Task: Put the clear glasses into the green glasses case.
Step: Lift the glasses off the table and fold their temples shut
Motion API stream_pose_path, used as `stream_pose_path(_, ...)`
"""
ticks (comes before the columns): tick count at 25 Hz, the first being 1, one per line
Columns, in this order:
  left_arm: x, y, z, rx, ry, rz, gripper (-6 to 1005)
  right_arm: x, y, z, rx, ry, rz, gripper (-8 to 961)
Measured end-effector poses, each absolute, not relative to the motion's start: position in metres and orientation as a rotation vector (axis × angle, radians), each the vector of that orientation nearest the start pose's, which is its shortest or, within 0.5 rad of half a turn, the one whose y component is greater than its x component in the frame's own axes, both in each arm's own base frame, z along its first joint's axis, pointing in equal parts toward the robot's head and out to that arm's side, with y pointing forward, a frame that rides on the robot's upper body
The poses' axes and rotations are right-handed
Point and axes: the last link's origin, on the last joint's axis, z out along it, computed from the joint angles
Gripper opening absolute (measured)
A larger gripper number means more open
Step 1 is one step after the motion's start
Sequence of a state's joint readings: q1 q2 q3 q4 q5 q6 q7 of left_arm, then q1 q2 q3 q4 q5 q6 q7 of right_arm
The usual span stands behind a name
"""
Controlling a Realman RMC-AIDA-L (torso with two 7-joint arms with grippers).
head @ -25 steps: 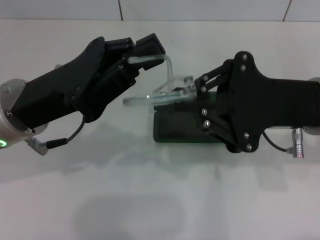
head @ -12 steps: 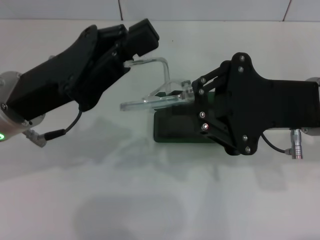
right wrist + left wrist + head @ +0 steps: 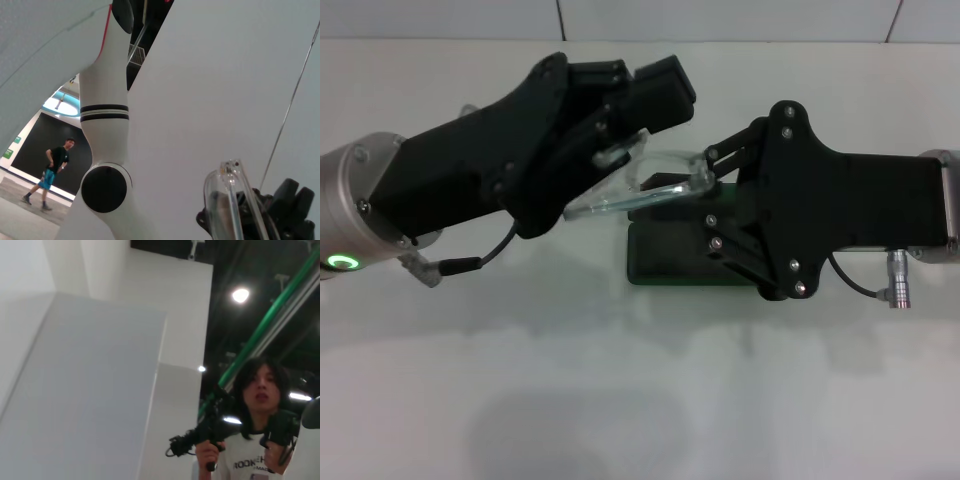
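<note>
Head view: both arms meet over the centre of the white bench (image 3: 640, 400). The left gripper (image 3: 620, 135) comes in from the upper left of the frame, the right gripper (image 3: 715, 180) from the right, and the clear glasses (image 3: 640, 185) hang between them, lifted off the bench and tilted. Left gripper isn't holding the glasses: a temple arm at one end only rests against its side, its black fingers (image 3: 660, 85) closed on nothing. Right gripper's tips touch the other end near the lens; looks like it's pinching, though the linkage hides the contact.

The green glasses case (image 3: 665, 262) lies flat on the bench just below the glasses, centre of frame, partly under the right gripper's body. Only a dark green slab w/ a darker middle shows; looks open w/ lining up, but the lid isn't visible, so not sure.

Right wrist view: glasses show at lower right of frame, clear rim edge-on, w/ the left gripper's dark fingers behind. Left wrist view shows only room, nothing of the task.

Step in hand, my read: glasses held over the case, being oriented for the drop-in. Next move needs arms folded or aligned w/ the case's long axis, then lowering straight down into the tray before the right gripper lets go. Risk: a temple arm catching the rim.
</note>
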State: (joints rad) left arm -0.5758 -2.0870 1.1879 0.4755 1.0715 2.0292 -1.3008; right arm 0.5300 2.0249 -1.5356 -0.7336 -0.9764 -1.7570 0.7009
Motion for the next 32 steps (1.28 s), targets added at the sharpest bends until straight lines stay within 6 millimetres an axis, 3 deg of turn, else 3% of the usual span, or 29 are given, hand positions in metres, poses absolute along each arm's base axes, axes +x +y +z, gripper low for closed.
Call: stream_pose_path(32,-0.1605,0.2839,0.0189,-2.611,-0.202,-1.959,49,0.1277,0.2909,-0.0077,-2.529,-0.693,1.508,46)
